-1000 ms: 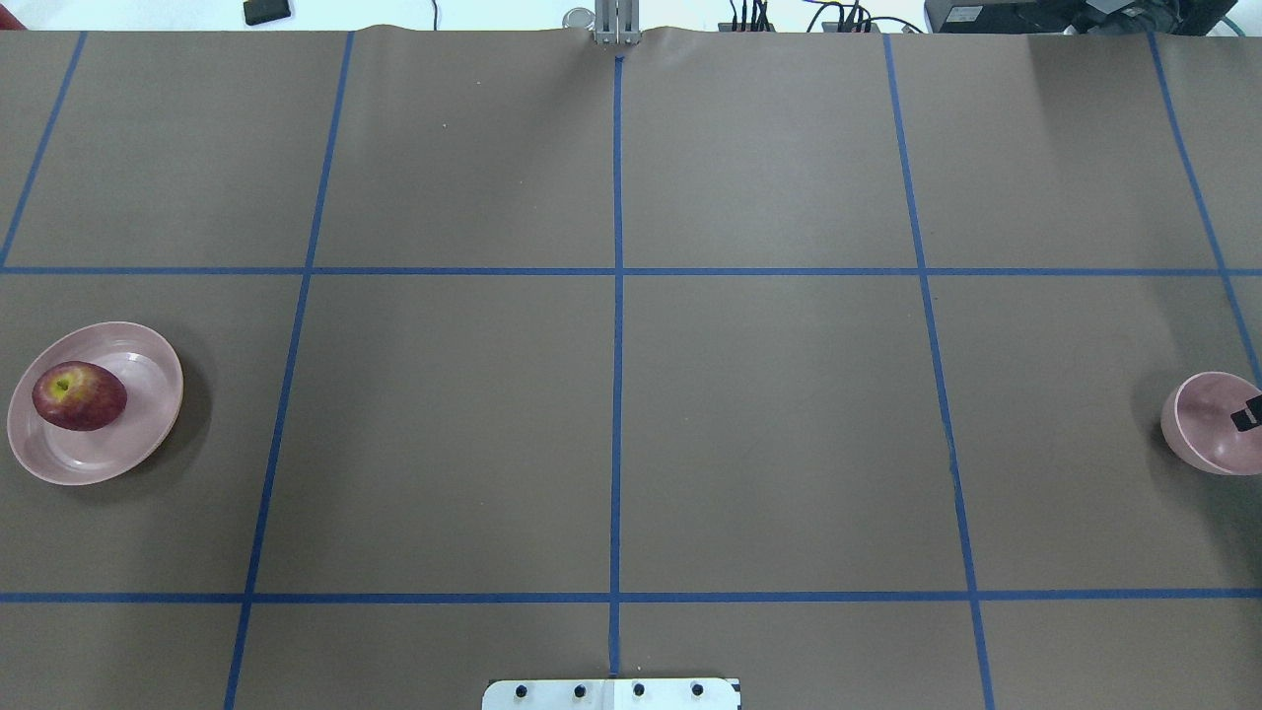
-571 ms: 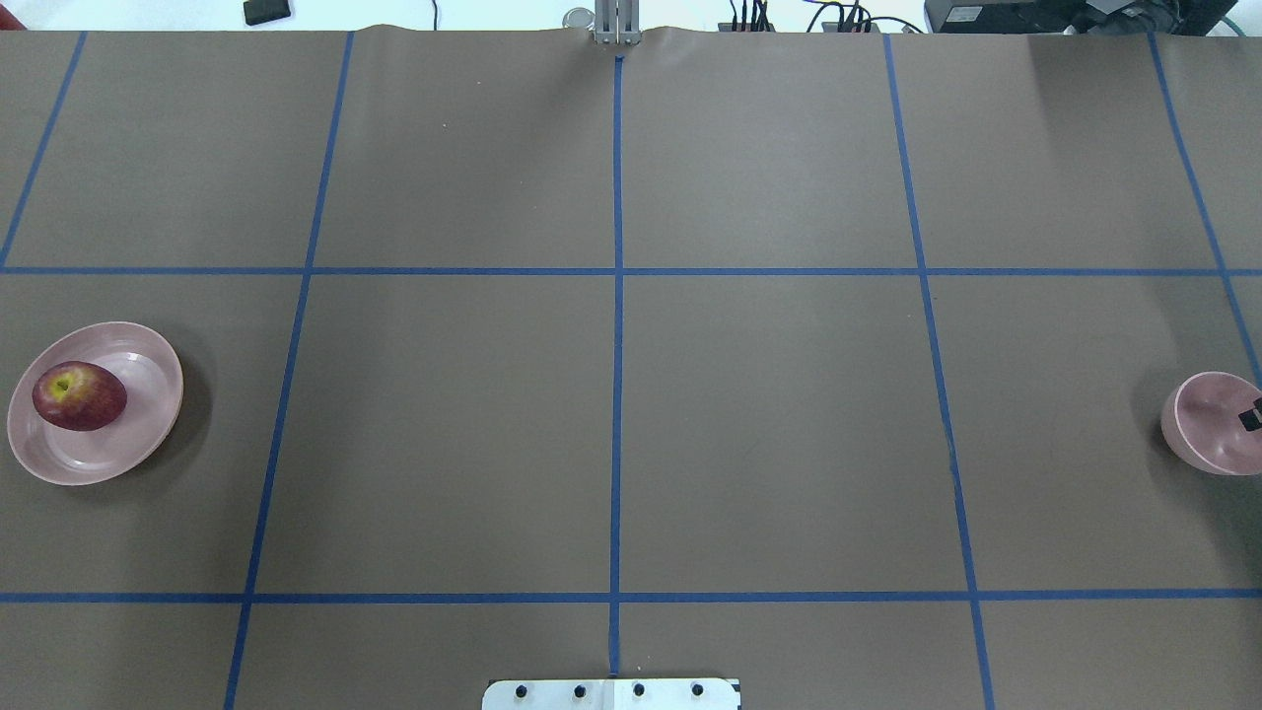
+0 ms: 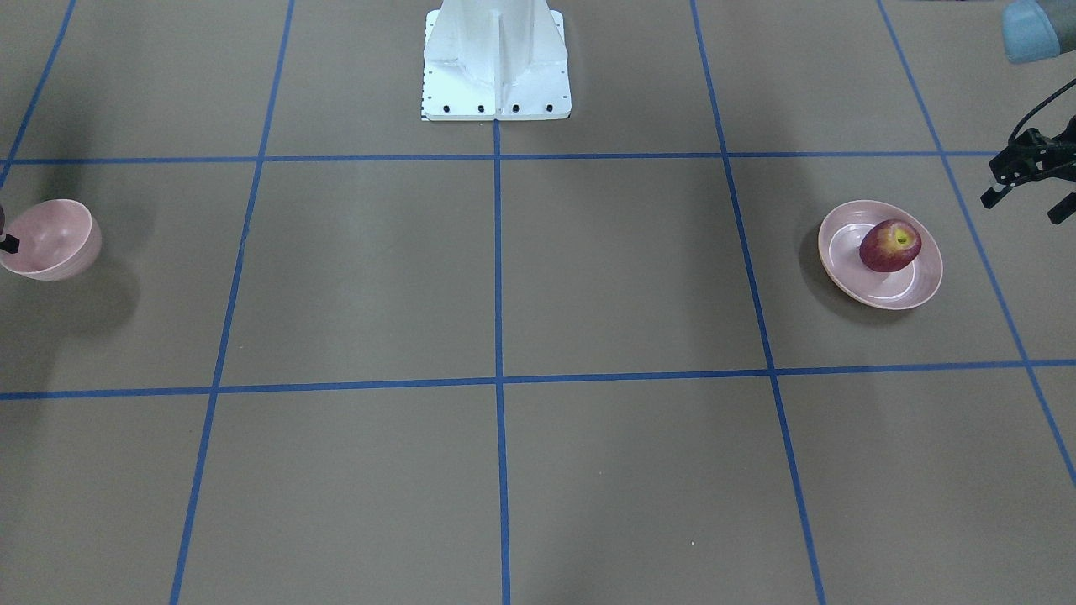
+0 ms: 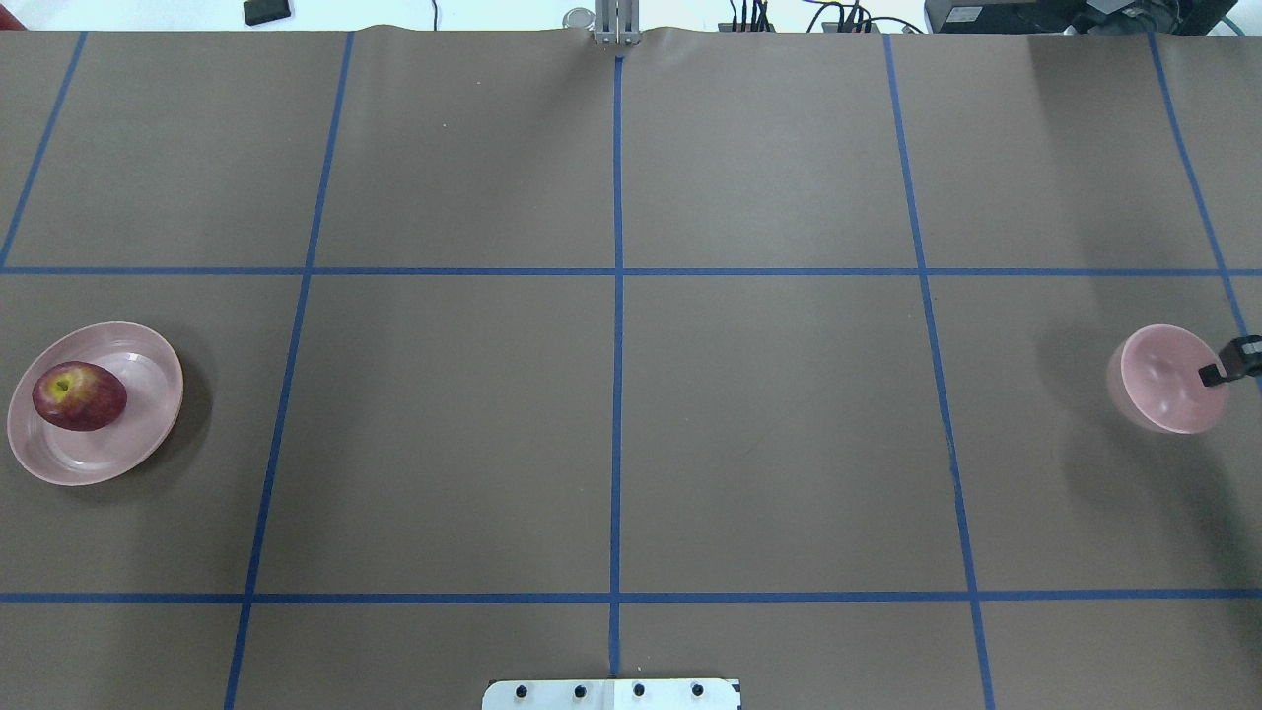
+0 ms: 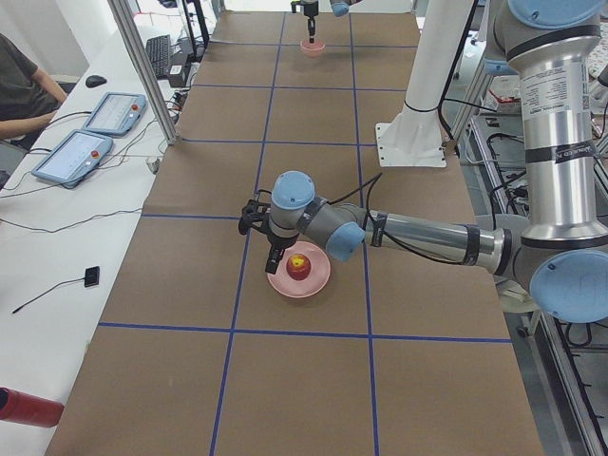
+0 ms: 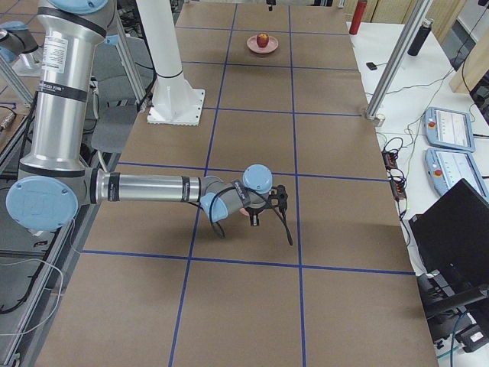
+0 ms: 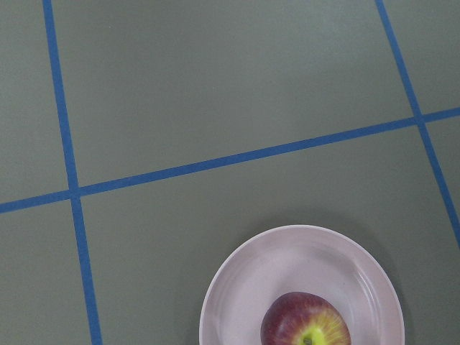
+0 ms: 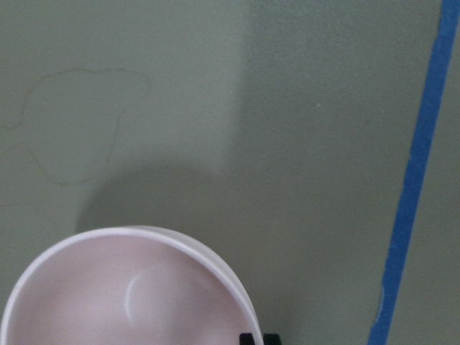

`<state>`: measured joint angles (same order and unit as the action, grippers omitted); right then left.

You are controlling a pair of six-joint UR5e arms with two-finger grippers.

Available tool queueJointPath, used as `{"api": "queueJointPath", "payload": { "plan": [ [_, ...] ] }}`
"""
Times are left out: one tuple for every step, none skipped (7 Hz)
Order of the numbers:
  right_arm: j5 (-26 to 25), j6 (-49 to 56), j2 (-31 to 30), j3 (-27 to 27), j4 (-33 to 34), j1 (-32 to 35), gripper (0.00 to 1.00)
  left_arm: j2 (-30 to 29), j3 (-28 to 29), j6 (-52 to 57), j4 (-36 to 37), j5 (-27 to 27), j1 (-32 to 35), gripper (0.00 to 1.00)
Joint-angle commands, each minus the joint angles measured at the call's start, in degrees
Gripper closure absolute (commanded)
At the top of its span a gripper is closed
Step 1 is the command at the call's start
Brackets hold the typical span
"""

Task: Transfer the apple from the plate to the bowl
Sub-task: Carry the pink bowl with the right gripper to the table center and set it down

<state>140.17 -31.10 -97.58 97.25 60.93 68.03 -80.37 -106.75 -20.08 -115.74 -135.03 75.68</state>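
The right gripper [image 4: 1219, 373] is clamped on the bowl [image 4: 1158, 387]. One black pad sits inside the rim, on the side farthest from the table's middle, and the right wrist view shows a dark fingertip just outside the same wall. Apart from that pad, the bowl's smooth pink inside is bare. The bowl is lifted clear of the table. It is near the table's right end, well apart from everything else.

At the opposite end the left gripper [image 3: 1026, 203] hangs with its fingers spread apart, gripping nothing. It is just beside the plate [image 3: 843, 262], not over it. The apple [image 3: 889, 245] lies on the plate, off-centre toward the side where that gripper hangs, with its yellow stem hollow turned up. The plate carries only this fruit.

Plate and bowl are at opposite ends of the brown table [image 4: 769, 434], which blue tape lines [image 4: 617, 394] divide into squares. A white post [image 3: 496, 67] stands at the table's edge, midway between them.
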Motion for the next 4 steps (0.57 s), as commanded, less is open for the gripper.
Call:
{"api": "queueJointPath", "payload": {
  "plan": [
    [-0.94,-19.33,20.02,-1.52,8.86,-6.2,1.0,0.04,0.22,-0.83,0.43,-1.28,-0.09,0.02],
    [-4.17,-26.83,29.8,-2.32,15.99,-11.11,1.0,-1.18,0.22,-7.36,0.34,-0.5,-0.35,0.02],
    [-9.25,-33.69,38.78,-5.63,19.36,-15.86,1.0,-3.46,0.57,-11.52,0.34,0.38,-2.27,0.02],
    [-10.52,-43.68,45.91,-10.01,18.88,-19.48,1.0,-4.44,1.53,-11.82,0.43,1.86,-3.59,0.02]
  ]
}}
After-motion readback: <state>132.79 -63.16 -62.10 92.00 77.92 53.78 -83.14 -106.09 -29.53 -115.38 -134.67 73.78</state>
